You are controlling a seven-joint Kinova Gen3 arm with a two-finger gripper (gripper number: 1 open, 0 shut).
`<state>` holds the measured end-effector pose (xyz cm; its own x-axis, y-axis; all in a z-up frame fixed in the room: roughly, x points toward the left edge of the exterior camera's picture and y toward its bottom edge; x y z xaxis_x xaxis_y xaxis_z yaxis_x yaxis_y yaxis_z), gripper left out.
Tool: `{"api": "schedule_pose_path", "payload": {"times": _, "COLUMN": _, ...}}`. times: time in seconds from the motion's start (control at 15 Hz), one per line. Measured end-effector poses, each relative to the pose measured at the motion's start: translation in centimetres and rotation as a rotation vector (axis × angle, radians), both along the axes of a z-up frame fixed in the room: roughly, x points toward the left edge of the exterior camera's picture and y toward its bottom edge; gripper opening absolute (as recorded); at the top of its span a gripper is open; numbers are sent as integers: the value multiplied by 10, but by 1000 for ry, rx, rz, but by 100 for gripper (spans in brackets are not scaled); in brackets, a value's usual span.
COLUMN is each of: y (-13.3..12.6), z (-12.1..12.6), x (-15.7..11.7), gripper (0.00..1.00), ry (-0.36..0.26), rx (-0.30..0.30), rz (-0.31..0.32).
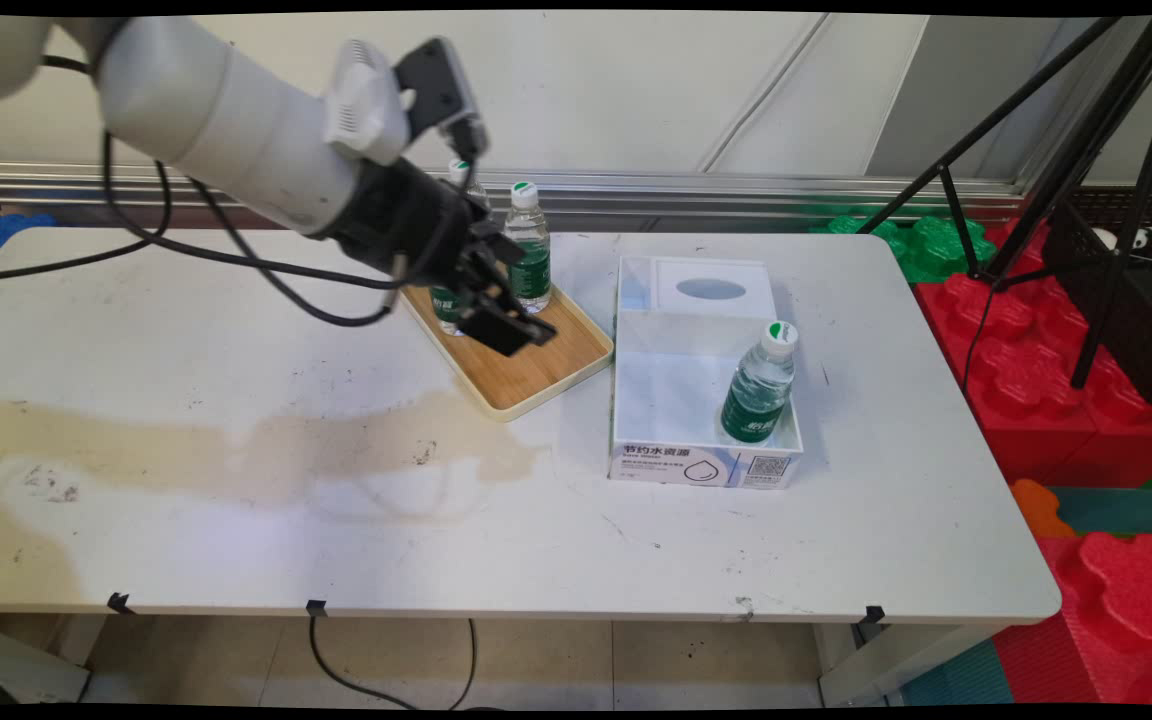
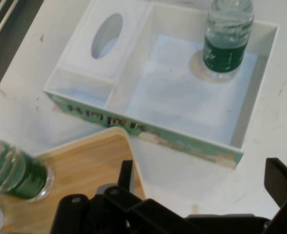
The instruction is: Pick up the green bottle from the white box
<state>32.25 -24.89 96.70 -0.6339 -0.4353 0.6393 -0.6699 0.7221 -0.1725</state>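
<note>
Main view shows the hand (image 1: pixel 514 322) empty, fingers spread, hovering over the wooden tray (image 1: pixel 536 375). Three upright bottles (image 1: pixel 529 250) stand just behind it on the tray; a fourth bottle (image 1: pixel 758 385) stands in the white box (image 1: pixel 636 400) to its right.

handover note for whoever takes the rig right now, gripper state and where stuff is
Gripper: open, empty, hovering over the wooden tray.
Three water bottles stand on the tray's far end: one clear of the arm, two partly hidden behind the gripper.
A fourth bottle stands upright in the large compartment of the white box, right of the tray.
</note>
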Motion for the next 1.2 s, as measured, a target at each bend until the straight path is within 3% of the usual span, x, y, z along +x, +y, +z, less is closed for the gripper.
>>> {"api": "schedule_pose_path", "payload": {"times": 0.53, "y": -20, "z": -4, "x": -64, "gripper": 100, "ry": 23, "rx": 3, "rz": 2}}
{"api": "schedule_pose_path", "payload": {"times": 1.2, "y": -64, "z": -30, "x": -133, "gripper": 100, "ry": 23, "rx": 22, "rz": -8}}
